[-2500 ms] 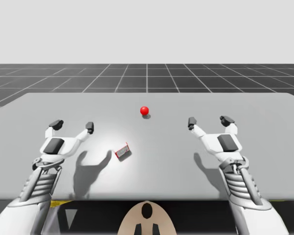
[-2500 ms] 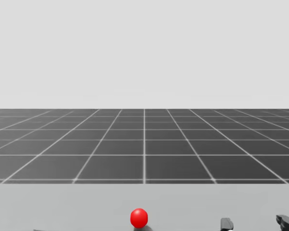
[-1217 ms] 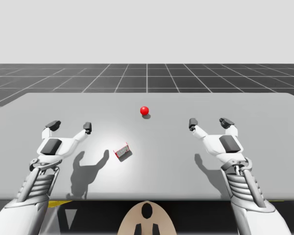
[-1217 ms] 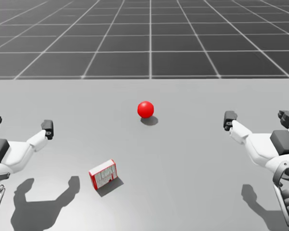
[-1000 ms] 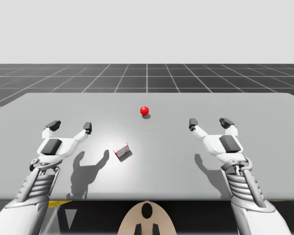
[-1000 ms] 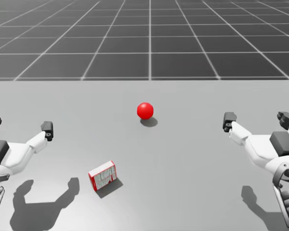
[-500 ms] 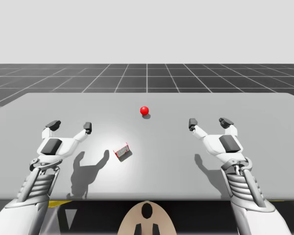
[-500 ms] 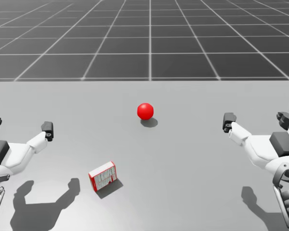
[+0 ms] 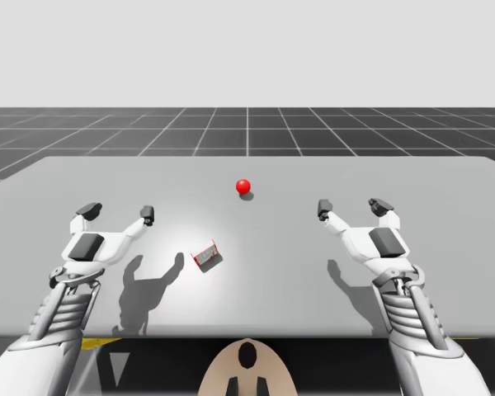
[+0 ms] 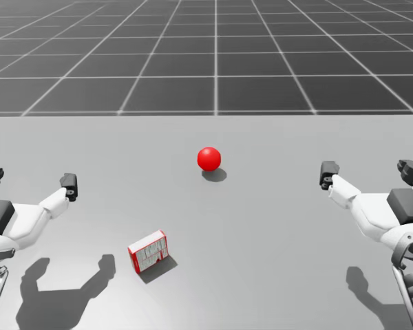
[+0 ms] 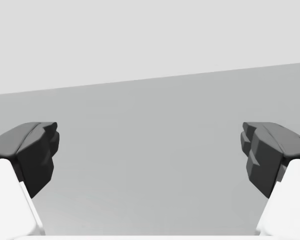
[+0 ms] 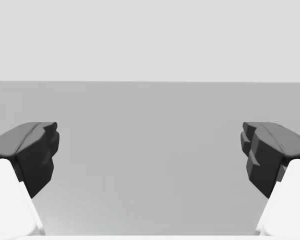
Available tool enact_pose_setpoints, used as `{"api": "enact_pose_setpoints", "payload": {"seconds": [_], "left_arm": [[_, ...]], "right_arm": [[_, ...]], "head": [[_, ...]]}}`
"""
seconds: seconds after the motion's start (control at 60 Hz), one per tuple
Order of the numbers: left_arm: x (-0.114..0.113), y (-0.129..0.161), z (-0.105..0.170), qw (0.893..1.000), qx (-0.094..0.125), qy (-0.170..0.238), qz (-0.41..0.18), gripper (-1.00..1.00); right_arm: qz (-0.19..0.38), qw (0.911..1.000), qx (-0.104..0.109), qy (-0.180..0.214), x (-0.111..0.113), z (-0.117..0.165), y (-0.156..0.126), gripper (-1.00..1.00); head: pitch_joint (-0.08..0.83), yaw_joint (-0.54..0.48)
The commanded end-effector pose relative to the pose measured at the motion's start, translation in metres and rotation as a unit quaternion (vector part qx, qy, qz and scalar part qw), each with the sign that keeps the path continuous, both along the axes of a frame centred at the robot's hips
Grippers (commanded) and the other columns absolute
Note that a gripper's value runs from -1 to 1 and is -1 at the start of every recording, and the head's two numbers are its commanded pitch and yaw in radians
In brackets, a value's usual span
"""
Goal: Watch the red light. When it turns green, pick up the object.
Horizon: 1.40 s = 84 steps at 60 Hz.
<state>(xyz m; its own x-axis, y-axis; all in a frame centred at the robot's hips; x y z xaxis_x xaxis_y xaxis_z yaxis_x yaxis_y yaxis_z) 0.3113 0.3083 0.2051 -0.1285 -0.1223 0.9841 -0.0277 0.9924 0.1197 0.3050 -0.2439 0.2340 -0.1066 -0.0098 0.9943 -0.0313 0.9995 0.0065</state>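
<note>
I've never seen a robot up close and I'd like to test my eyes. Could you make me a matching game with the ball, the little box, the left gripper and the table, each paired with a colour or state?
Things:
1. ball
2. small box
3. left gripper
4. table

Descriptions:
A. plain grey
B. open, holding nothing
C. red all over
D. red and white, standing on its edge

Pairs: 1-C, 2-D, 3-B, 4-A
</note>
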Motion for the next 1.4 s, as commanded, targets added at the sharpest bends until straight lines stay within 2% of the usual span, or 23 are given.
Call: {"api": "enact_pose_setpoints", "payload": {"seconds": [0.017,1.4], "left_arm": [[-0.0002,0.0002,0.0000,1.000,0.000,0.000,0.000,-1.00],[-0.0010,-0.0003,0.0005,1.000,-0.003,0.001,-0.001,-1.00]], "right_arm": [[0.001,1.0000,0.001,0.000,-0.0004,-0.0007,0.0010,-1.00],[0.004,1.0000,-0.003,-0.007,-0.0009,-0.0003,0.0005,-1.00]], "head": [[0.454,0.03],[0.459,0.03]]}}
